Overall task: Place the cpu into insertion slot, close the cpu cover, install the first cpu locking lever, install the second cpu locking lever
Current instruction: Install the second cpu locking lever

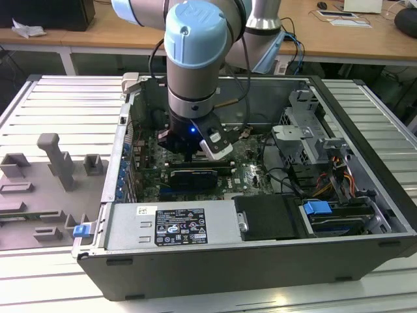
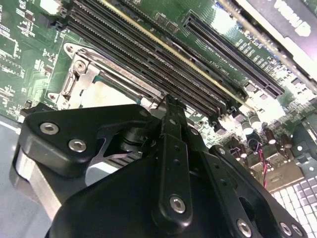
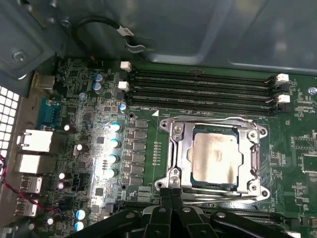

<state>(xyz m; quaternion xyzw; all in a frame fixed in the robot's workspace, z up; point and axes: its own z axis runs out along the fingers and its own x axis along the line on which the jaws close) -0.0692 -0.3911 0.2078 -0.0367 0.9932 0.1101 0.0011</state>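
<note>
The cpu [image 3: 215,158], a pale silver-beige square, lies in the insertion slot [image 3: 165,124] on the green board. The silvery cpu cover [image 3: 179,148] lies flat around it as a frame. One thin wire lever [image 3: 213,120] runs along the slot's side towards the memory slots, and another [image 3: 218,195] runs along the opposite side. My gripper [image 3: 171,187] is shut, with its black fingertips together at the slot's corner beside that second lever's end. In the second wrist view the gripper [image 2: 168,101] stands over the slot's edge, with the cpu [image 2: 106,94] partly hidden behind it. The exterior view has the gripper [image 1: 189,153] low inside the computer case.
Long black memory slots [image 3: 198,89] run beside the socket. A row of capacitors [image 3: 113,148] stands on its other side. The open case [image 1: 260,261] holds a power supply [image 1: 176,225], drive bays [image 1: 313,143] and cables. A grey fixture plate [image 1: 45,189] lies at the exterior view's left.
</note>
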